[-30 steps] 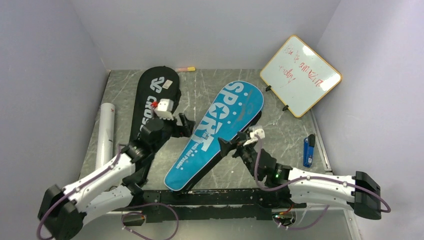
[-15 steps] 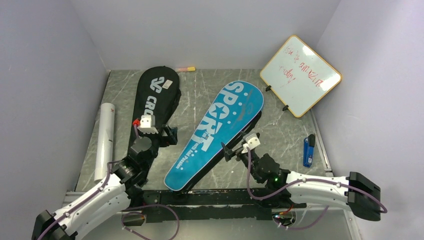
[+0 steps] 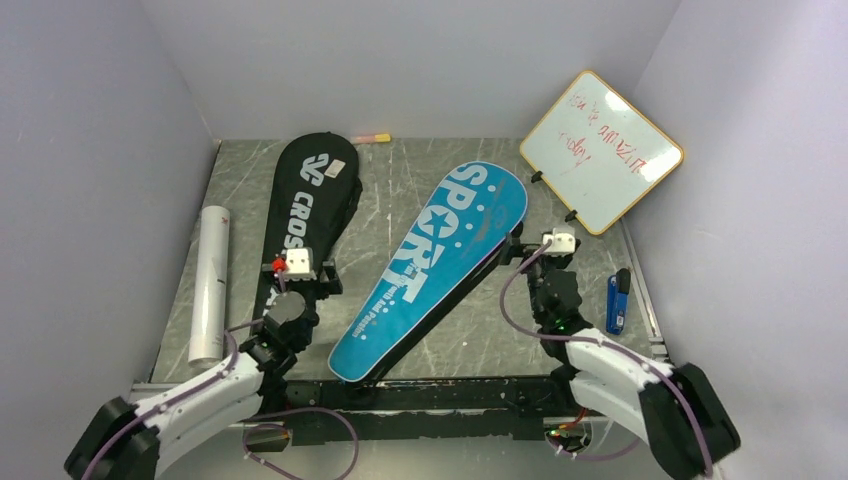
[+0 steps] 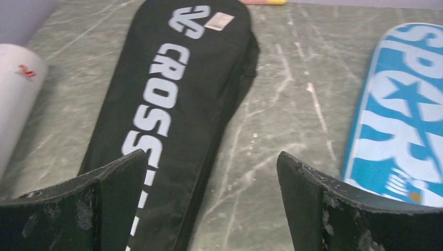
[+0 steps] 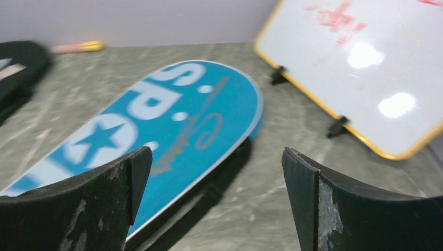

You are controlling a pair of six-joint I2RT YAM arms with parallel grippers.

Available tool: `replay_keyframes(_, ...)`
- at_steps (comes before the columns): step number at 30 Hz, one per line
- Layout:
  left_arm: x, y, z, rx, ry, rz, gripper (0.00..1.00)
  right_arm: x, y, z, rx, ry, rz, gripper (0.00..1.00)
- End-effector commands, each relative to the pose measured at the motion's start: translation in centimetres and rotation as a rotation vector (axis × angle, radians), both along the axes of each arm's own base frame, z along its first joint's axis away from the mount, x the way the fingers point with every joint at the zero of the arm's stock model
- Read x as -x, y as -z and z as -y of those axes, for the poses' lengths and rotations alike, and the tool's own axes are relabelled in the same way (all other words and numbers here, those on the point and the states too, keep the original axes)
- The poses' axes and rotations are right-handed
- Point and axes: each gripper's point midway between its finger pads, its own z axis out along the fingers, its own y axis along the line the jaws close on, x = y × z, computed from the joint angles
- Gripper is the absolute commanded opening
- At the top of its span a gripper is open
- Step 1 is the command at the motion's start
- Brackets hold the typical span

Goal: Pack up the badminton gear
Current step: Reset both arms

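Both arms are moving, left claw and right claw gaping empty, the black bag and blue bag apparently packed.

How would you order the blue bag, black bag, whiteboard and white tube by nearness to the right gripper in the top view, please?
1. Blue bag, just left of the right gripper.
2. Whiteboard, back right.
3. Black bag, left side.
4. White tube, far left.
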Motion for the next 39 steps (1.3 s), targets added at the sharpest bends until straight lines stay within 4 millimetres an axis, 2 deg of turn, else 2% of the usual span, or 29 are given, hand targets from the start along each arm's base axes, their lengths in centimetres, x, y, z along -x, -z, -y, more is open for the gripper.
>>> replay_keyframes(1,-0.9,-2.7,-4.0,-0.047,-0.208,0.175,0.97,-1.4,-1.4,4.8,-0.035,0.197,0.143,1.0)
replay_keyframes(3,-1.7,-1.8,-4.9,-0.056,-0.217,0.167,0.97,-2.3,-0.2,5.8,0.056,0.262,0.12,1.0)
replay_keyframes(6,-3.5,0.0,-5.1,-0.085,-0.199,0.083,0.97,-3.3,1.9,7.1,0.101,0.346,0.067,1.0)
replay_keyframes(9,-4.6,1.1,-5.8,-0.108,-0.205,0.039,0.97,-4.2,3.0,5.5,0.114,0.214,-0.002,1.0)
replay_keyframes(12,-5.4,1.9,-6.2,-0.099,-0.191,0.013,0.97,-5.6,3.1,5.4,0.106,0.171,-0.039,1.0)
replay_keyframes(14,-5.9,2.2,-6.1,-0.098,-0.171,0.002,0.97,-5.7,3.5,5.0,0.115,0.138,-0.057,1.0)
replay_keyframes(16,-6.2,2.6,-6.0,-0.1,-0.16,-0.003,0.97,-5.2,5.4,4.9,0.122,0.125,-0.108,1.0)
replay_keyframes(20,-6.7,2.9,-5.6,-0.106,-0.129,0.008,0.97,-4.8,7.0,6.0,0.107,0.178,-0.028,1.0)
replay_keyframes(21,-6.8,2.9,-5.5,-0.111,-0.123,0.004,0.97,-5.0,7.8,6.5,0.115,0.224,-0.062,1.0)
replay_keyframes(22,-6.9,2.9,-5.6,-0.114,-0.124,0.002,0.97,-5.4,9.5,6.5,0.102,0.221,-0.163,1.0)
replay_keyframes(24,-6.9,2.8,-5.7,-0.118,-0.12,0.011,0.97,-7.1,9.6,6.9,0.088,0.194,-0.181,1.0)
replay_keyframes(30,-7.1,2.8,-6.4,-0.106,-0.133,0.02,0.97,-6.9,9.6,7.2,0.067,0.204,-0.184,1.0)
replay_keyframes(35,-8.4,3.1,-5.1,-0.15,-0.045,0.0,0.97,-6.9,9.5,7.2,0.066,0.204,-0.183,1.0)
replay_keyframes(39,-9.4,3.4,-5.5,-0.216,-0.04,-0.021,0.98,-6.9,9.5,7.2,0.065,0.205,-0.182,1.0)
